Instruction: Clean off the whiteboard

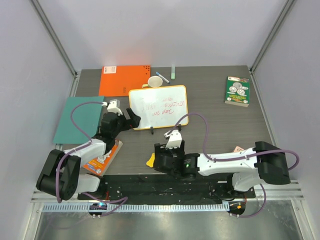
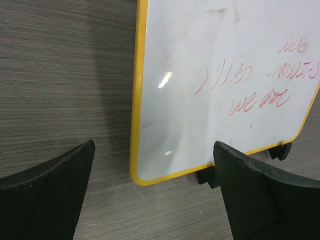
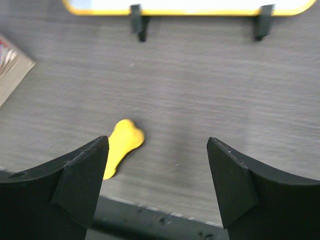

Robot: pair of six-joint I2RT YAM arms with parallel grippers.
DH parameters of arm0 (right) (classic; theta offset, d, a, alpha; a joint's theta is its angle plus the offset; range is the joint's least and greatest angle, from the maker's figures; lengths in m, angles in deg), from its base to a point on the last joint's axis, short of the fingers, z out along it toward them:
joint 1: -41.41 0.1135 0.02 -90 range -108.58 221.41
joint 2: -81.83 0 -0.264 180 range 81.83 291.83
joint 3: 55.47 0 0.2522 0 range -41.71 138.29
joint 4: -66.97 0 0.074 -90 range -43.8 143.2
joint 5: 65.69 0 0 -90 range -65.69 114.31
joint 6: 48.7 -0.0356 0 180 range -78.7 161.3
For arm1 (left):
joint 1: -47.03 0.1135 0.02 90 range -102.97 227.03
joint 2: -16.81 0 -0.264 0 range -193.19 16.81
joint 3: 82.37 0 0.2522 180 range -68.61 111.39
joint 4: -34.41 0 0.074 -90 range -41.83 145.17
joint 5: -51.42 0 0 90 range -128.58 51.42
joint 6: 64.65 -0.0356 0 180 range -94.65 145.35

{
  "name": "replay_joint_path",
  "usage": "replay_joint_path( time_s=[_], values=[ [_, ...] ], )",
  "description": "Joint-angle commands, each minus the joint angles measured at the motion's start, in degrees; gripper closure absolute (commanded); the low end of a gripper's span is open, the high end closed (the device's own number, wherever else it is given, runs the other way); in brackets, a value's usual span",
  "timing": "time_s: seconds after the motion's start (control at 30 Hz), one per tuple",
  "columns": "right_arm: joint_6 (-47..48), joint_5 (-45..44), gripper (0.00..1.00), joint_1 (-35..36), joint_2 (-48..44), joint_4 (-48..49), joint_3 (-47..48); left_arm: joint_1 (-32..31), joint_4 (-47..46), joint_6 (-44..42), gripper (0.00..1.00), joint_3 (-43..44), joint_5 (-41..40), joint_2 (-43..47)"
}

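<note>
1. Table point(image 1: 215, 130): dark grey wood-grain top.
2. Far left: orange notebook point(image 1: 125, 80) lying flat, with a white cup point(image 1: 155, 81) just beside its right edge.
3. Left edge: teal sheet point(image 1: 79, 118), flat.
4. Centre: whiteboard point(image 1: 158, 107) with a yellow rim and red scribbles, standing on black feet.
5. Far right: green-covered book point(image 1: 237, 91), flat.
6. Near edge: small yellow piece point(image 1: 150, 160). Left of it is an orange-covered book point(image 1: 102, 161), partly hidden.
</note>
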Motion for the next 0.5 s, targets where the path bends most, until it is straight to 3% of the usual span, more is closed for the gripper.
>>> replay_joint_path(
  time_s=[0.0,0.17,0.3,0.47],
  values=[
    [-4.63,3.36,0.17,2.22,4.34,-3.27,6.66,0.27,-1.47,0.44,0.00,0.98,-0.62,0.85],
    [-4.54,2.49,0.18,2.22,10.14,-3.98,10.01,0.35,-6.54,0.61,0.00,-4.00,-2.82,4.35],
    [-5.86,1.34,0.19,1.87,10.94,-3.89,10.02,0.27,-12.87,0.62,0.00,-11.03,-3.87,12.16],
    [-8.32,4.58,0.24,-1.11,10.50,-3.98,9.14,0.27,-14.48,0.61,0.00,-13.43,-4.49,14.73]
  ],
)
